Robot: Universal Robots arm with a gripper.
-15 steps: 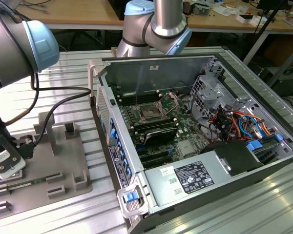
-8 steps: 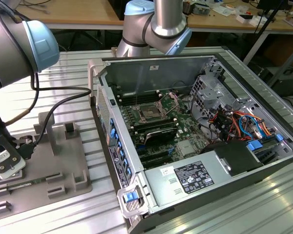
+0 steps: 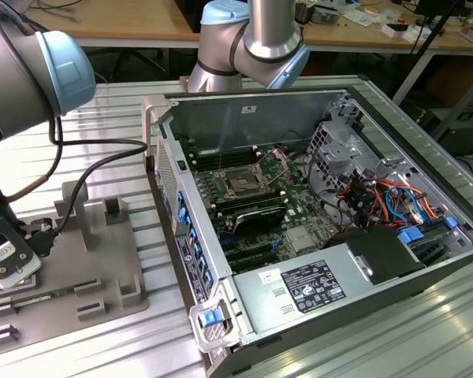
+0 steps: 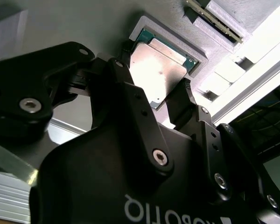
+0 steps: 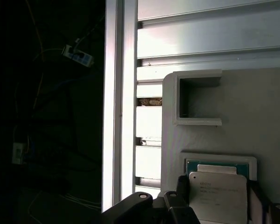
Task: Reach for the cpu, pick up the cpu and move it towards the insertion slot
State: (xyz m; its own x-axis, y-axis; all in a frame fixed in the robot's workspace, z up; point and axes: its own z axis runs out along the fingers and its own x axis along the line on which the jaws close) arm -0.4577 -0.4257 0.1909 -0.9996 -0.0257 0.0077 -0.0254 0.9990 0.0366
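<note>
Ribbed aluminium desk (image 3: 126,102) carries an open computer case (image 3: 252,110) and, lower left in the exterior view, a grey tray (image 3: 102,256); at its recess (image 4: 175,37) the tool (image 4: 154,74) stands narrow, fingers (image 4: 177,105) apparently pressing opposite edges of the cpu (image 4: 164,63), well apart from the insertion slot (image 3: 241,183) at mid-frame; a clean pickup likely needs an even grip and a level, straight lift

**Robot body: appearance**

Silver-grey tubular metal arm (image 3: 262,27) with pale-blue rounded joint caps (image 3: 63,67); black cable (image 3: 102,143) looped alongside. Matte-black linkage gripper (image 4: 155,78), links pinned by silver socket-head screws (image 4: 160,157); white lettering (image 4: 144,210) on its housing.
</note>
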